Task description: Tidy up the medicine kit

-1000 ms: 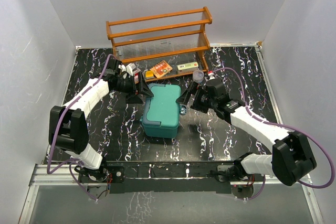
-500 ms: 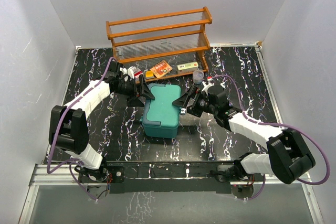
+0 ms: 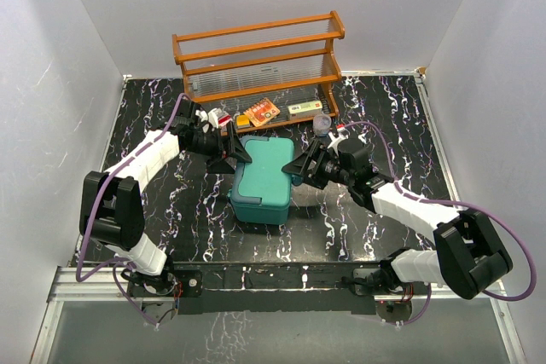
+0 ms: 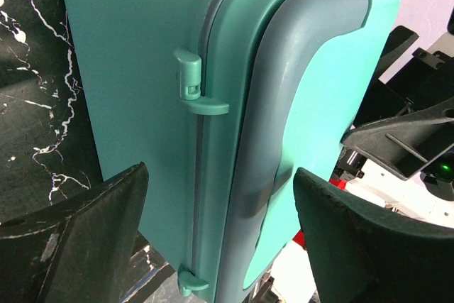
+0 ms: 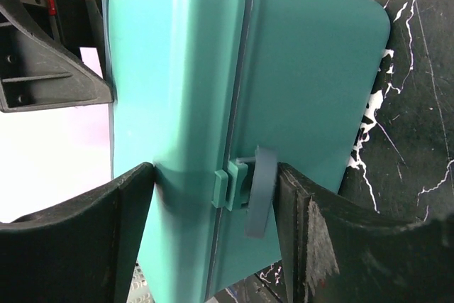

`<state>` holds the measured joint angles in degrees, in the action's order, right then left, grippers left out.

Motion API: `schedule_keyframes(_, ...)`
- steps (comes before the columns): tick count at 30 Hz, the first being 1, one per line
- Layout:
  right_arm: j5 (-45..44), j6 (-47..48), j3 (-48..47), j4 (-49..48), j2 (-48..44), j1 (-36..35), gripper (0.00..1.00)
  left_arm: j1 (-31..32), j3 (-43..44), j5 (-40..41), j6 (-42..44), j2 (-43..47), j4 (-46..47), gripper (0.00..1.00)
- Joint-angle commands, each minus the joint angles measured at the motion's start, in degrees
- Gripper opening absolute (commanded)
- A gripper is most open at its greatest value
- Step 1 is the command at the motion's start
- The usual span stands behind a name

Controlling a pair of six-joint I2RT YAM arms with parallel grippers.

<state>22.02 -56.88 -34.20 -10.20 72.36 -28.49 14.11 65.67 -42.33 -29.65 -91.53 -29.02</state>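
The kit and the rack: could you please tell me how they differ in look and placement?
The kit is a teal plastic box with its lid shut; the rack is an orange-brown wooden frame with open shelves. The kit lies mid-table; the rack stands at the back, by the wall. The kit is clearly narrower than the rack. Both rest on the black marbled table.
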Motion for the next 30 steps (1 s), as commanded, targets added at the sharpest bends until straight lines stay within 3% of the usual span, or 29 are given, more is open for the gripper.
schedule_keyframes(1, -1.3, 2.0, -4.8, 4.1, -1.2, -0.1, 0.63, 0.3, 0.9, 0.1, 0.2, 0.7, -2.0, 0.81)
schedule_keyframes(10, -2.5, 3.3, -11.0, 14.2, -0.2, -0.1, 0.54, 0.3, 1.0, 1.1, 1.2, 0.4, -3.1, 0.8)
schedule_keyframes(21, -1.0, 4.0, -14.1, 17.7, 0.2, -0.1, 0.47, 0.2, 0.9, 1.2, 1.5, 0.2, -3.4, 0.8)
schedule_keyframes(30, -0.2, 5.0, -16.7, 20.7, 0.8, -0.1, 0.3, 0.2, 0.9, 1.4, 1.6, 0.1, -3.8, 0.79)
